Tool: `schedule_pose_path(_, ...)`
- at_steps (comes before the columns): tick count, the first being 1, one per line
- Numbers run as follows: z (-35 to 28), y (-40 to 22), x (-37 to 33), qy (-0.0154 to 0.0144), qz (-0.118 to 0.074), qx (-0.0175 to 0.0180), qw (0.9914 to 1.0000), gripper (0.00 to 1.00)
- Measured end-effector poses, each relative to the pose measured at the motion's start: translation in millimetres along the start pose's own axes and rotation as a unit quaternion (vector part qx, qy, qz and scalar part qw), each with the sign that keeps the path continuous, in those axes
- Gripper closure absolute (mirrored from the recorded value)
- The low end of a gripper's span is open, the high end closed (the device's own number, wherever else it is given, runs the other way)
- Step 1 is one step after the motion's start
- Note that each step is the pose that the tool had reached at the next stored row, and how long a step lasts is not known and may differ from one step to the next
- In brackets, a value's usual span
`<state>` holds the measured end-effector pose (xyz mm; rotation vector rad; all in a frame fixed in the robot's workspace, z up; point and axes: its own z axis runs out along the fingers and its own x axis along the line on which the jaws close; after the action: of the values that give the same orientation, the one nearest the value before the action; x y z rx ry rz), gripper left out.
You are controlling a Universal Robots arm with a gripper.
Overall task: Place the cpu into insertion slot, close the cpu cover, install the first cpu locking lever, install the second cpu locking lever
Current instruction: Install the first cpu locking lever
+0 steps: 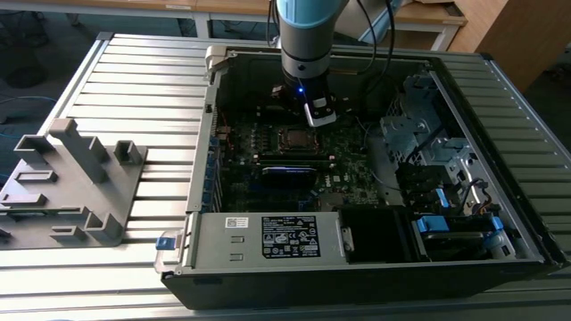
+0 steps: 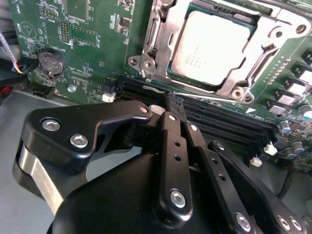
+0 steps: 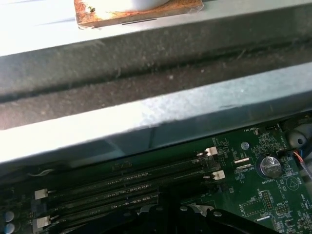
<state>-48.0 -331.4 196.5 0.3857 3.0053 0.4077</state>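
Black linkages of the end effector [image 2: 168, 104] fill the foreground of the second wrist view. Its fingers are drawn together at the tips, clenched, with nothing visible between them.

Past those tips, across the dark memory slots [image 2: 219, 122], the cpu [image 2: 209, 48] already sits in the insertion slot [image 1: 295, 138] near the middle of the green motherboard [image 2: 92, 29]. Its dull grey top shows through the window of the cpu cover [image 2: 155, 34]. That silvery frame appears to lie flat around the chip, though I judge this from one angle alone. The chip is close to square, so it has no real long axis; the memory slots run parallel to the socket edge nearest the fingertips. A coin battery [image 2: 52, 62] sits well apart, toward a board corner.

In the exterior view the arm [image 1: 308, 33] hangs down into the open computer case [image 1: 200, 154], above the board. The case lies on its side on a ribbed grey metal counter [image 1: 134, 80], with a grey fixture [image 1: 71, 180] near the counter's edge at the exterior view's left. Wooden tables stand beyond the counter's far edge.
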Motion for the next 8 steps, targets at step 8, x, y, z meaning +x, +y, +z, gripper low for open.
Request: schedule_pose_path(8, 2.2, -0.3, -1.4, 0.0000, 0.000, 0.0001, 1.00000, 0.89)
